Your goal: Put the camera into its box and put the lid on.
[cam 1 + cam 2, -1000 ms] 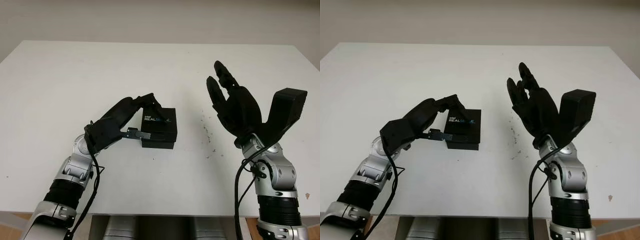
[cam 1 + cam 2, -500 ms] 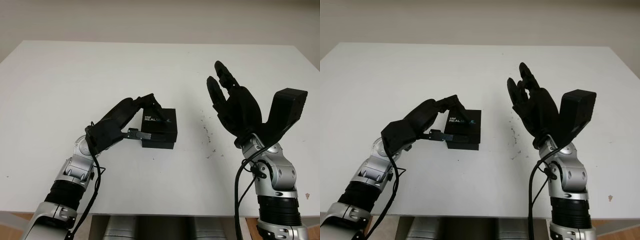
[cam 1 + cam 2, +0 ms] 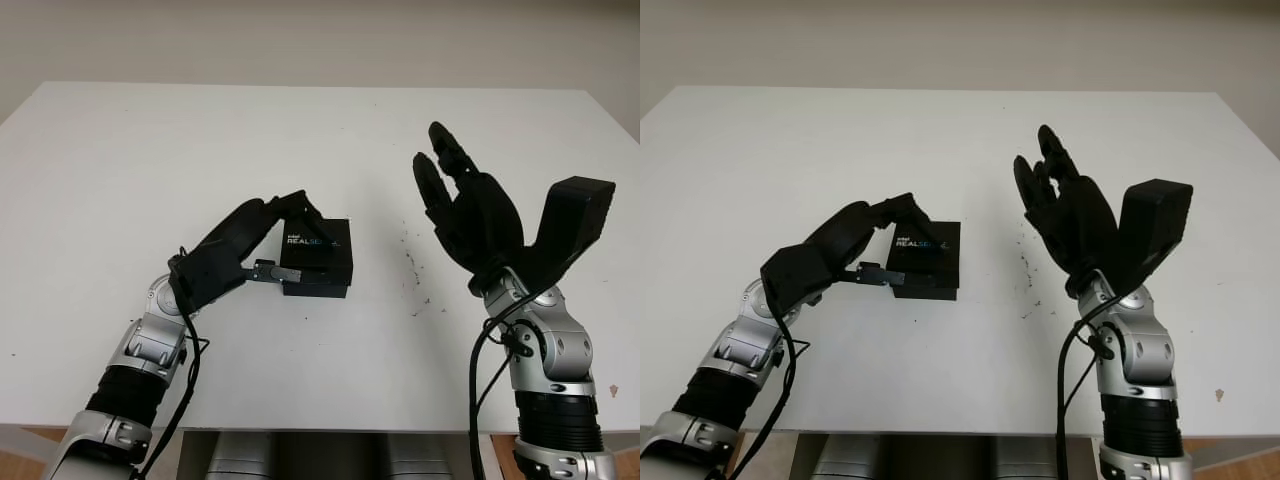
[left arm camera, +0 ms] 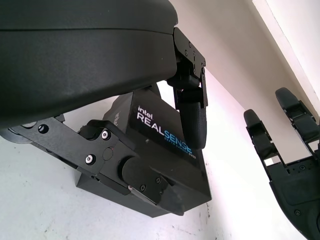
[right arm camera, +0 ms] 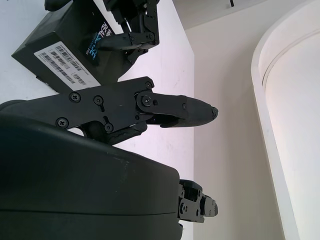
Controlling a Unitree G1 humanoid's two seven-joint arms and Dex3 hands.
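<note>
A black box with a white "RealSense" label (image 3: 318,250) stands on the white table (image 3: 150,150), just left of the middle. Its lid (image 4: 165,145) sits on the black base (image 3: 315,291), whose lower edge shows beneath it. My left hand (image 3: 297,240) is shut on the lid, with fingers over its top far-left corner and the thumb (image 3: 272,270) against its near-left side. My right hand (image 3: 455,195) is open, raised above the table to the right of the box, palm facing left. The camera itself is hidden.
Small dark specks (image 3: 412,272) dot the table between the box and the right hand. The table's front edge (image 3: 330,428) runs close to both arms. The box's barcode sticker (image 5: 62,62) shows on the side facing the right hand.
The left hand and forearm have not moved, and the box sits at the same angle under them. The right hand has not moved.
</note>
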